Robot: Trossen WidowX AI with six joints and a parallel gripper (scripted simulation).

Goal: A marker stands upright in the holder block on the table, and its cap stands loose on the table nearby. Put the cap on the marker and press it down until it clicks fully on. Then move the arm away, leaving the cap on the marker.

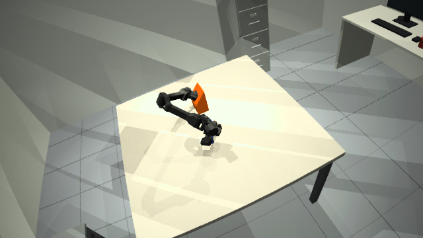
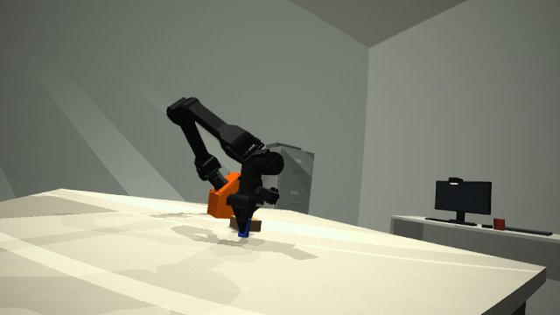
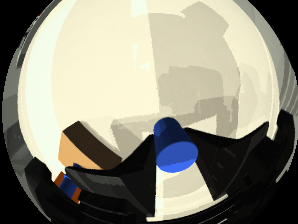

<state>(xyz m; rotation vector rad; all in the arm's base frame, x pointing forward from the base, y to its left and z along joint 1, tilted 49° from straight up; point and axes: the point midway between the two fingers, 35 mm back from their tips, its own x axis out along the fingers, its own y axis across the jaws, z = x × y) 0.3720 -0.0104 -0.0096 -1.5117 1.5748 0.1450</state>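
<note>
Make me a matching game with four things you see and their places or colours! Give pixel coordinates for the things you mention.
1. Round blue cap (image 1: pixel 212 141) (image 2: pixel 243 234) (image 3: pixel 175 146)
2. Robot's boxy base (image 1: pixel 201 100) (image 2: pixel 219 206) (image 3: pixel 59 179)
3. Small red mug (image 1: pixel 421 43) (image 2: pixel 499 224)
4. Rectangular holder block (image 2: pixel 255 226) (image 3: pixel 90 144)

A. Tan and dark brown
B. Between the black gripper's (image 1: pixel 211 139) (image 2: pixel 243 229) (image 3: pixel 172 136) fingers
C. On the white desk (image 1: pixel 355 20) (image 2: pixel 404 222)
D. Orange

Right pairs: 1-B, 2-D, 3-C, 4-A
</note>
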